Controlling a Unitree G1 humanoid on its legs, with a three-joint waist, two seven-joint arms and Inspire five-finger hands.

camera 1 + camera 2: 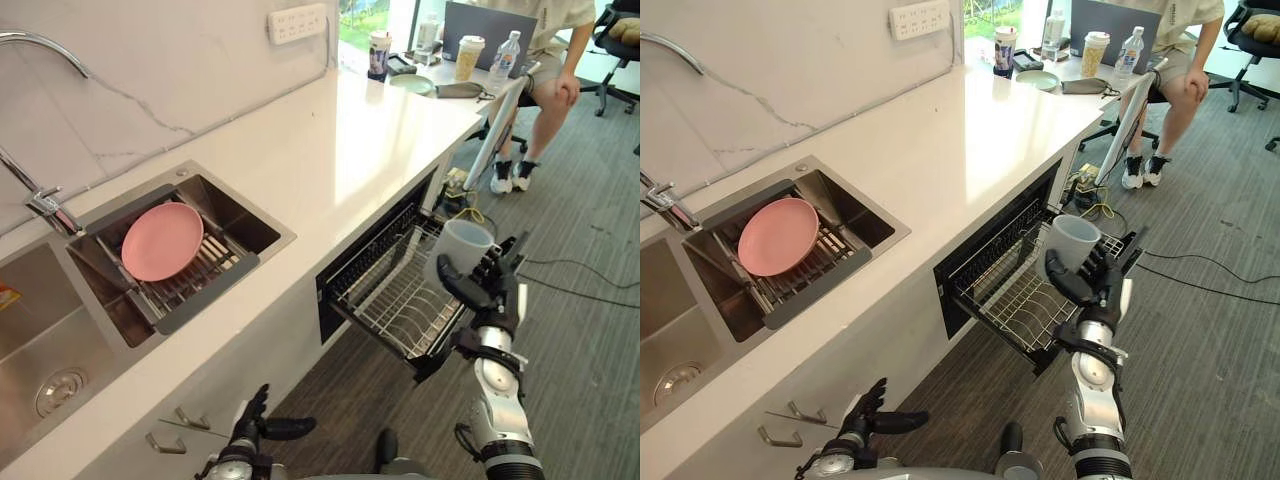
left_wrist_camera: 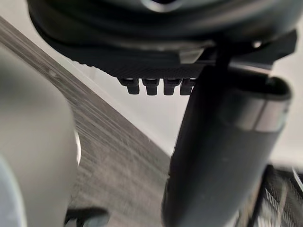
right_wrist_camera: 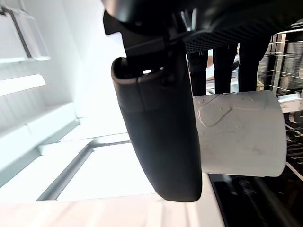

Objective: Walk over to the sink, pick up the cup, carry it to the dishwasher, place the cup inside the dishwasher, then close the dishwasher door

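My right hand [image 1: 495, 290] is curled round the one grey-white cup [image 1: 465, 243], thumb across the near side and fingers wrapped behind it. The cup's mouth faces up. I hold it in the air over the outer end of the pulled-out dishwasher rack [image 1: 395, 305], at about three o'clock in my head view, and it does not touch the wires. The rack is bare wire, sliding out from the dark opening under the bench [image 1: 330, 150].

My left hand [image 1: 255, 425] hangs low at six o'clock, fingers loose and spread, the thumb sticking out sideways, holding nothing.

At nine o'clock, the sink [image 1: 230, 215] holds one pink plate [image 1: 160, 240] leaning on a drainer. At the bench's far end, near one o'clock, stand two lidded paper cups [image 1: 379, 52] and one water bottle [image 1: 506, 60]. One person [image 1: 545, 70] sits just beyond them.
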